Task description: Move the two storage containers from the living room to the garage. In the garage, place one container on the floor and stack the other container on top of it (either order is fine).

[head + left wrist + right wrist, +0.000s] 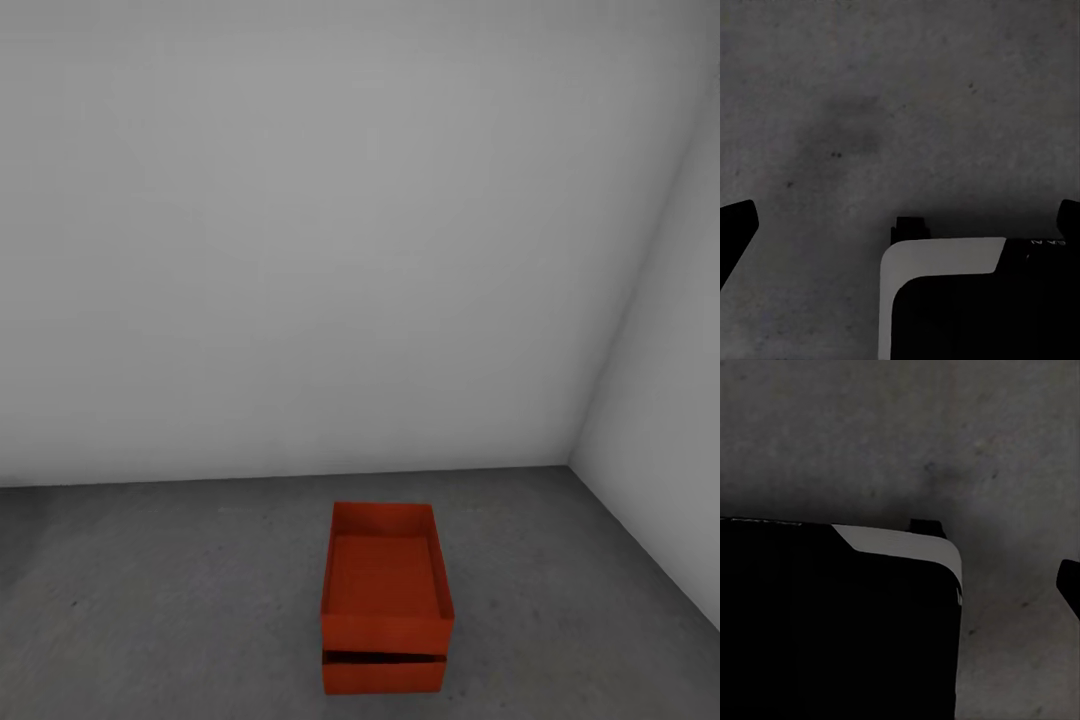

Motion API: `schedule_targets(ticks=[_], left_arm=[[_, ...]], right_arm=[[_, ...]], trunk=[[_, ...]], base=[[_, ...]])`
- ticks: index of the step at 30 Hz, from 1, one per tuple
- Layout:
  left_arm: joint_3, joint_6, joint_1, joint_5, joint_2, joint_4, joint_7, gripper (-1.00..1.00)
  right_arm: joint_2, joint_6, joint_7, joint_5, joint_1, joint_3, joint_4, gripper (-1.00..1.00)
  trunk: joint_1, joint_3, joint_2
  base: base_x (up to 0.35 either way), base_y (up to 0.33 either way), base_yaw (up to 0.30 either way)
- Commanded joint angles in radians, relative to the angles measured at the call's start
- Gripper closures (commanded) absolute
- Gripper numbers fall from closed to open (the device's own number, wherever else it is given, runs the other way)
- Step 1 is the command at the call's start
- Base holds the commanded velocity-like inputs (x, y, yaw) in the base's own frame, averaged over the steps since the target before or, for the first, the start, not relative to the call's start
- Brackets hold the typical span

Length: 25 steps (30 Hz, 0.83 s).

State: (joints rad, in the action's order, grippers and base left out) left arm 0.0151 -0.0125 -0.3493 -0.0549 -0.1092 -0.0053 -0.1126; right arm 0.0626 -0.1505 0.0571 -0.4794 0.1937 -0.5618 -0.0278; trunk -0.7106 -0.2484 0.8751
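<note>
From the head camera I see the two storage containers stacked: the upper container (385, 585) sits on the lower container (383, 673), slightly askew, with a dark gap along the near edge. The stack stands on the floor (150, 600) of the garage, near the corner where the back wall (300, 250) meets the right wall (670, 450). Both wrist cameras show speckled concrete beside the robot's black-and-white base (945, 262); I cannot tell how far either gripper is open.

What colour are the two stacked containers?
Orange-red, both the upper container and lower container; clearest in the head view.
</note>
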Motion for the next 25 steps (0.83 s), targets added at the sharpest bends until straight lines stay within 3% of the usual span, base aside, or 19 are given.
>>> schedule_targets(ticks=[1,25], left_arm=[[0.002,-0.001,-0.001,-0.006,0.0,0.001,-0.004,-1.0],[0.002,-0.001,-0.001,-0.005,0.002,0.001,-0.004,-1.0]], right_arm=[[0.001,-0.005,0.006,-0.008,0.001,-0.009,-0.003,-1.0],[0.0,-0.008,0.015,-0.008,0.001,-0.009,-0.003,-1.0]], trunk=[[0.0,-0.001,0.001],[0.0,-0.001,0.001]], base=[[0.0,0.0,0.0],[0.0,0.0,0.0]])
